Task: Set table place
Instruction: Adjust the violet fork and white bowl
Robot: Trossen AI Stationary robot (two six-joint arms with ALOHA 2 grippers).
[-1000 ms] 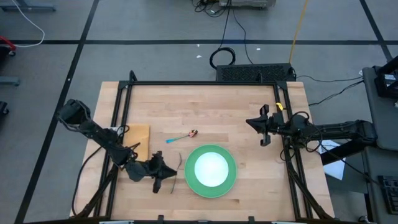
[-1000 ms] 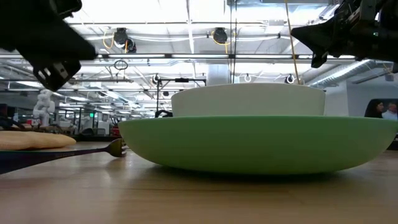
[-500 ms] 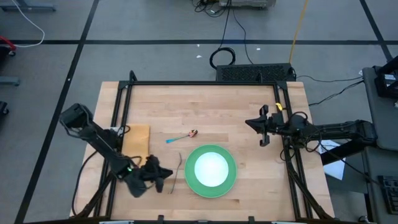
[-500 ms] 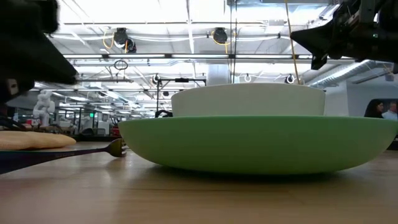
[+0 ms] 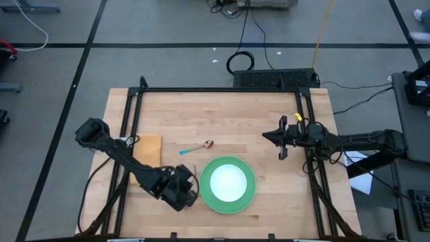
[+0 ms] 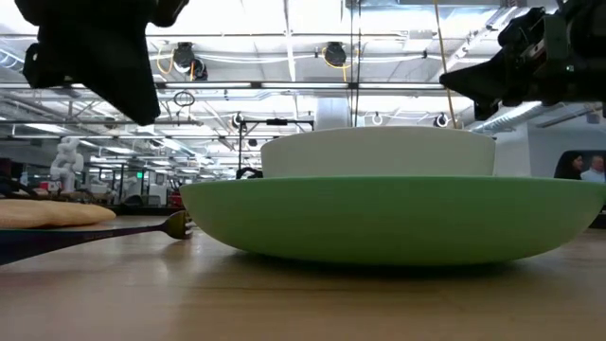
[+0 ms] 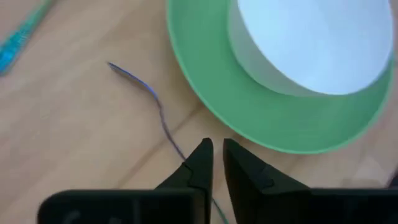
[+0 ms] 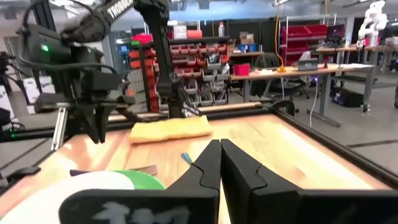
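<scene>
A green plate (image 5: 250, 190) lies on the table (image 5: 222, 114) with a white bowl (image 5: 228, 181) in it. A blue-handled fork (image 7: 155, 102) lies flat just left of the plate, and its tines show in the low view (image 6: 176, 224). My left gripper (image 5: 188, 191) hovers above the fork with its fingers (image 7: 217, 160) almost together, holding nothing. A spoon (image 5: 196, 147) lies beyond the plate. A tan cloth (image 5: 148, 153) lies at the left. My right gripper (image 5: 279, 140) is shut and empty at the right, above the table.
The black frame rails (image 5: 132, 121) run along the table's left and right sides. Bare wood (image 5: 222, 114) spreads over the table's far half. The room beyond shows benches and shelves.
My left gripper first drew back toward the table's left edge. It then swung right toward the plate and now stands over the fork. The fork has stayed where it lay. My right gripper has sunk a little.
</scene>
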